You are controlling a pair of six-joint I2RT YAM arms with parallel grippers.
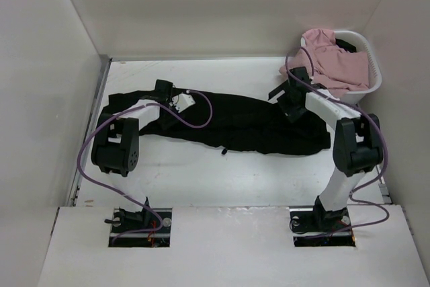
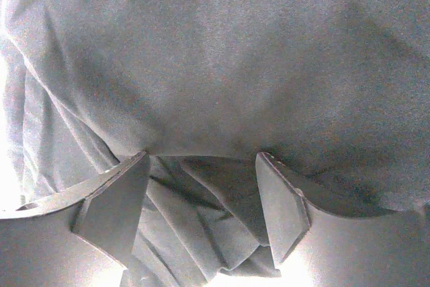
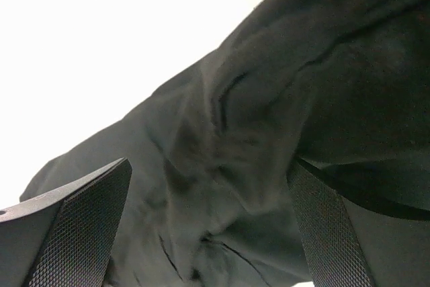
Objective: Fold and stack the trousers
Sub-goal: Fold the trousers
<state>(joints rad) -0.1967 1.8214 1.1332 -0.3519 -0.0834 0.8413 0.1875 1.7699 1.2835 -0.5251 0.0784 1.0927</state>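
The black trousers (image 1: pixel 235 122) lie spread lengthwise across the middle of the table, legs to the left and the wider part to the right. A small drawstring (image 1: pixel 222 150) sticks out at their near edge. My left gripper (image 1: pixel 168 97) is down on the middle of the leg end. In the left wrist view it (image 2: pixel 201 159) is open, with bunched fabric (image 2: pixel 208 213) between the fingers (image 2: pixel 114 199). My right gripper (image 1: pixel 290 105) is a little above the far right part. In the right wrist view it (image 3: pixel 209 166) is open wide over the dark cloth (image 3: pixel 228 186).
A white basket (image 1: pixel 373 65) holding pink garments (image 1: pixel 332 58) stands at the back right corner, close behind the right arm. White walls enclose the table on the left, back and right. Bare white tabletop (image 1: pixel 201 179) lies in front of the trousers.
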